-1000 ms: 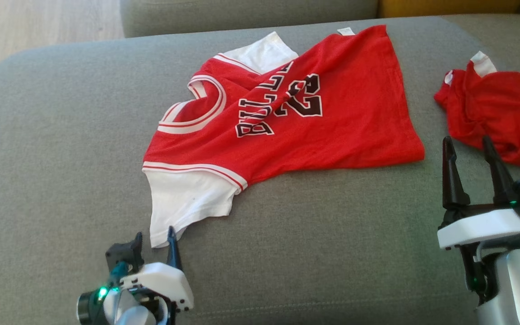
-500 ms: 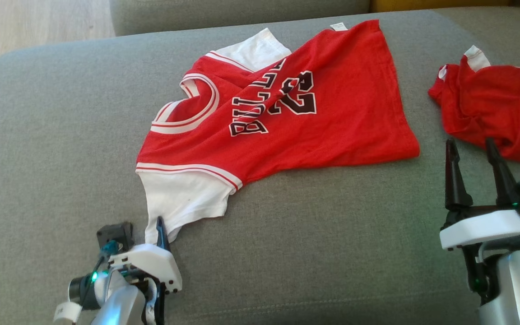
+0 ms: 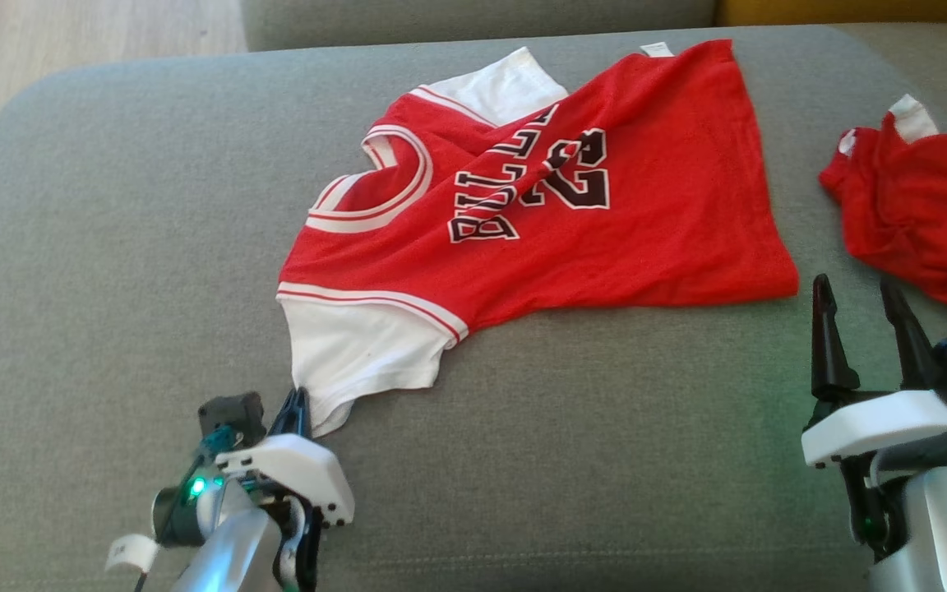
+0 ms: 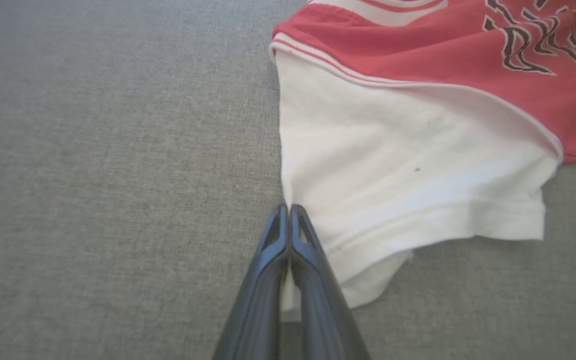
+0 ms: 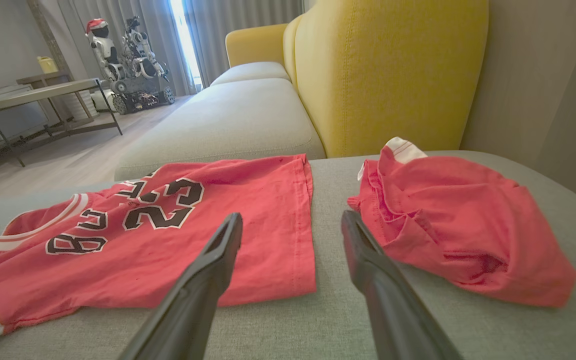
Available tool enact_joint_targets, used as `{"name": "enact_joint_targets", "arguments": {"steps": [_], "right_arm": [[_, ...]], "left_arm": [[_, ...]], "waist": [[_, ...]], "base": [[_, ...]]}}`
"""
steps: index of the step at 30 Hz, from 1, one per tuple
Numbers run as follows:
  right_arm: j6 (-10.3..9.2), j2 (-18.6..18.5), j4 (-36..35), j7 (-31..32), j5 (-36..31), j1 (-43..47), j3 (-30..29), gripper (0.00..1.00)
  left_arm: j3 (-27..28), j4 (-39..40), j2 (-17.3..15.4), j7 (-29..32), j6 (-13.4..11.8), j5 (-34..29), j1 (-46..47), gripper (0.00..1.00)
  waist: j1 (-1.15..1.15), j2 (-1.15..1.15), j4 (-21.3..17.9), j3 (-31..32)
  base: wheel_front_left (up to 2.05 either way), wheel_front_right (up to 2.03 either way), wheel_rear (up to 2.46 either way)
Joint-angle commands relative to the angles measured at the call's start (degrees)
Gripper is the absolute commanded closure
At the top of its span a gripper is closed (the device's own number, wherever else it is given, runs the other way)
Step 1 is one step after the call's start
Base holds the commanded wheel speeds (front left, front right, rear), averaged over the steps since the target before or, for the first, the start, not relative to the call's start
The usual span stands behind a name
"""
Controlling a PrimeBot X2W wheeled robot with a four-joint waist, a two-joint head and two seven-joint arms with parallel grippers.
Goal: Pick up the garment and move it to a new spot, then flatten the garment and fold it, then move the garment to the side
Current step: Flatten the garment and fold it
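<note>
Left end effector (image 3: 297, 401): lower left of the head view, fingers (image 4: 268, 250) pressed together, clamped on the white sleeve edge of the garment (image 4: 408, 150). Right end effector (image 3: 854, 284): lower right, fingers upright and spread apart, pale forearm below.

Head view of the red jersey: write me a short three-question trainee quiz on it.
1. True or false: the left gripper is shut on the white sleeve of the red jersey.
2. The right gripper is: A) open, holding nothing; B) shut on the jersey's hem; C) shut, holding nothing.
3. What lies on the grey sofa cushion to the robot's right of the jersey?
Key: 1 true; 2 A; 3 a crumpled red garment.
</note>
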State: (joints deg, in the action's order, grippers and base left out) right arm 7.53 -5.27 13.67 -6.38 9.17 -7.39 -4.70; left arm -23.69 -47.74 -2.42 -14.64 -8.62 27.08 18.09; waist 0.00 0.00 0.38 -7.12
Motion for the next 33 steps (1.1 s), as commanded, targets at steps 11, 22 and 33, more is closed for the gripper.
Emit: {"name": "enact_joint_targets", "arguments": {"steps": [11, 22, 33], "right_arm": [[-0.04, -0.17, 2.66, -0.25, -0.49, -1.98, 0.41, 0.00], [-0.04, 0.31, 7.91, 1.49, -1.50, -3.02, 1.34, 0.00], [-0.04, -0.69, 14.74, 2.79, 0.13, -7.43, 3.31, 0.00]], "left_arm": [[9.03, 23.81, -0.60, -0.34, -2.67, -6.98, -1.45, 1.00], [13.96, 36.54, -0.47, -0.35, -4.34, -9.76, -5.03, 1.00], [12.81, 38.03, -0.46, -0.35, -4.76, -9.31, -4.59, 1.00]], "waist": [[0.00, 0.00, 2.83, -0.78], [0.00, 0.00, 2.92, -1.69], [0.00, 0.00, 4.34, -3.50]], "base": [[0.00, 0.00, 0.00], [0.00, 0.00, 0.00], [0.00, 0.00, 0.00]]}}
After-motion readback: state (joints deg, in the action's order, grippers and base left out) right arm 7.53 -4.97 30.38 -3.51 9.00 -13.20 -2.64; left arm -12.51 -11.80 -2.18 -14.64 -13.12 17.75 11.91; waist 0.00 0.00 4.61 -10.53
